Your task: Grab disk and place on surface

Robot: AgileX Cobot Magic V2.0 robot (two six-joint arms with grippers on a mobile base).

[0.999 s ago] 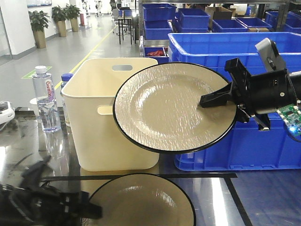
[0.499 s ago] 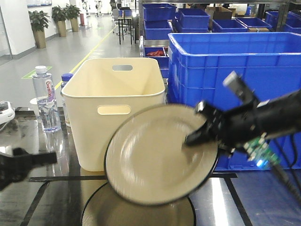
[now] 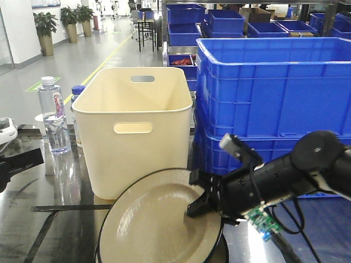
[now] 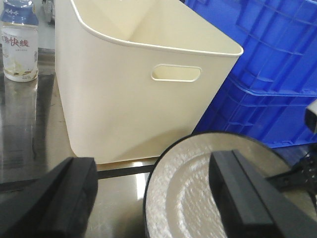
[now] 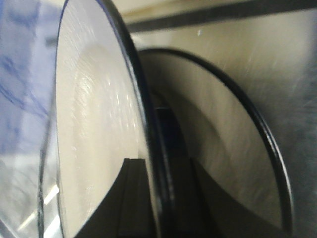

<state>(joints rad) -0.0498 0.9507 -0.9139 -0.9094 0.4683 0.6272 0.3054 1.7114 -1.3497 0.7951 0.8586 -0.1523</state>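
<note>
The disk is a beige plate with a black rim (image 3: 159,224). My right gripper (image 3: 200,205) is shut on its right edge and holds it tilted, low over the glossy black surface (image 3: 49,219). In the right wrist view the held plate (image 5: 99,114) stands edge-on between my fingers (image 5: 131,198), and a second, matching plate (image 5: 237,148) lies right behind it on the table. I cannot tell if the two touch. My left gripper (image 4: 151,166) hangs open well away to the left of the plate, holding nothing.
A cream plastic bin (image 3: 134,129) stands just behind the plates. Stacked blue crates (image 3: 274,87) fill the right side. A water bottle (image 3: 53,115) stands at the left. A black tape line (image 3: 66,207) runs across the table in front of the bin.
My right gripper has carried the plate down from chest height to just over the lower plate. My left gripper has pulled away to the left and up.
</note>
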